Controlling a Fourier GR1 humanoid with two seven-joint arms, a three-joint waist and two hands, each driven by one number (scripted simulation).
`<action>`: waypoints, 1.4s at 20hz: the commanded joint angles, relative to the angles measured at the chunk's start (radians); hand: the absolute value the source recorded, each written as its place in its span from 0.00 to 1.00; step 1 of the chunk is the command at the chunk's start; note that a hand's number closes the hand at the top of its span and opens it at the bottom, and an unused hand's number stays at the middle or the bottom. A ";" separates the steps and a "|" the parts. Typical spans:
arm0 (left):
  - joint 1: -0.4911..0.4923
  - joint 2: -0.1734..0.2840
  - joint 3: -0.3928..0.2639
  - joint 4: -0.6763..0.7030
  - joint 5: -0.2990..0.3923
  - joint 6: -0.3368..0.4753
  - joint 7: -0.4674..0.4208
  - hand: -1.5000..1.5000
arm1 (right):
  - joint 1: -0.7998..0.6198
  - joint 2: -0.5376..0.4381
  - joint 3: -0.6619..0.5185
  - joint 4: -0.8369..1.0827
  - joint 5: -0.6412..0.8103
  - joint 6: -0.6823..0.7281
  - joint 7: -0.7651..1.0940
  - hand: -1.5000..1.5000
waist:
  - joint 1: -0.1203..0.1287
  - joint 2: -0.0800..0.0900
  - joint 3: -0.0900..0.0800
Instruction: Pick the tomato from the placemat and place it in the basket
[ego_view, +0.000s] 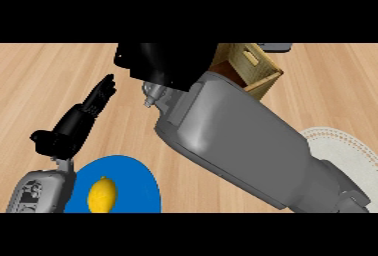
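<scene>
Tomato nowhere visible, perhaps hidden under right hand (166, 62) hovering beside one wooden basket (255, 67); fingers impossible to tell. One left hand (88, 107) at lower left, fingers straight and close together. One lemon (102, 195) on one blue plate (140, 185); one pale placemat (347, 150) on worktop (44, 75).

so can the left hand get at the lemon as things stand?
Probably yes. The left hand rests open just above the blue plate holding the lemon, with nothing between them; the right forearm lies further right.

Two smooth grey forearm casings with rounded edges and panel seams; each ends in a glossy black hand: left hand (83, 118), right hand (164, 62). Silvery metal fittings mark the right wrist.
</scene>
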 joint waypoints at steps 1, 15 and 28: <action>0.026 -0.002 0.001 -0.005 -0.012 0.010 -0.024 0.50 | -0.097 0.011 -0.067 0.107 0.067 -0.077 0.240 1.00 | -0.002 0.005 0.001; 0.053 0.012 0.034 -0.021 0.003 0.009 -0.008 0.50 | -0.097 -0.002 -0.375 0.250 0.167 -0.086 0.046 1.00 | -0.047 0.003 0.005; 0.063 -0.030 0.001 -0.010 -0.047 0.038 -0.044 0.50 | 0.122 -0.002 -0.412 0.266 0.259 -0.224 -0.151 1.00 | -0.048 0.006 0.004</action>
